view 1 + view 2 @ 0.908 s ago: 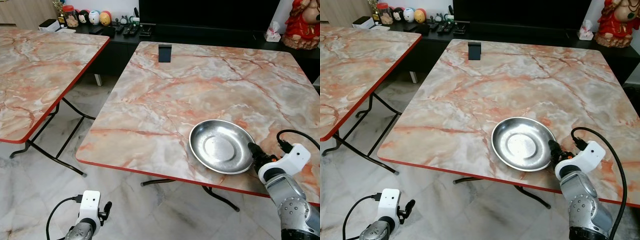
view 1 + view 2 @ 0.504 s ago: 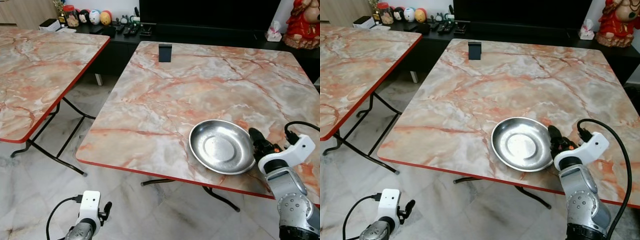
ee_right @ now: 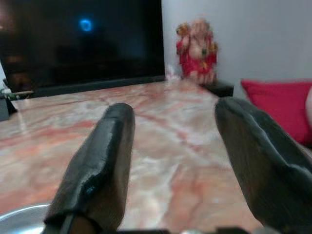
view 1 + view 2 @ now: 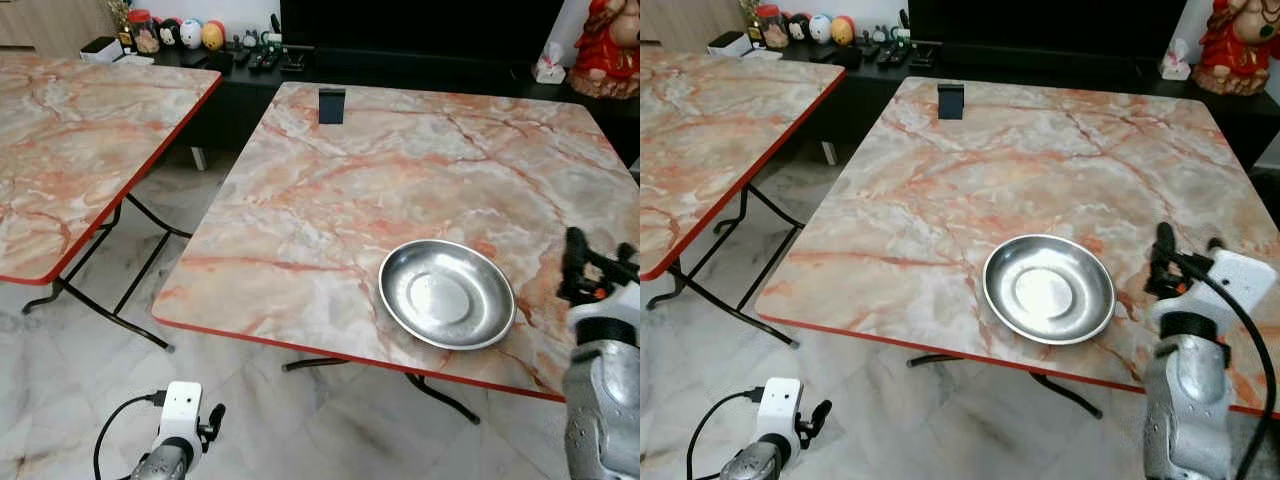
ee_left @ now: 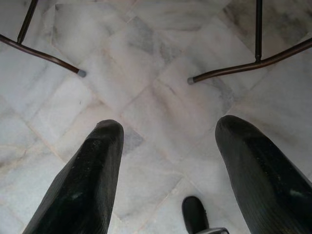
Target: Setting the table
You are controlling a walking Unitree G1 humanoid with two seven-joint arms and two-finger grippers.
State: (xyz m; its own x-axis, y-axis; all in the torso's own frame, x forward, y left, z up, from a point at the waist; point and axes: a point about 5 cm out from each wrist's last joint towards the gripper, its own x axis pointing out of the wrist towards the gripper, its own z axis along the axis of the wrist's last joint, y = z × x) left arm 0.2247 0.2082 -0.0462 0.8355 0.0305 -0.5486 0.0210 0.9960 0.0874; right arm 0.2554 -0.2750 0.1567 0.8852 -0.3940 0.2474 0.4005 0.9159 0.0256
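Two marble tables (image 4: 330, 190), one steel plate (image 4: 446, 294)

The right arm (image 4: 1185, 400) is a silver, ribbed cylinder capped by a white wrist block with a black cable (image 4: 1247, 330) looping off it. Ahead of that sit 2 long black fingers (image 3: 97, 170), matte and rounded at the tips. The left arm (image 4: 170, 440) has the same white block, black cable and 2 black fingers (image 5: 83, 180).
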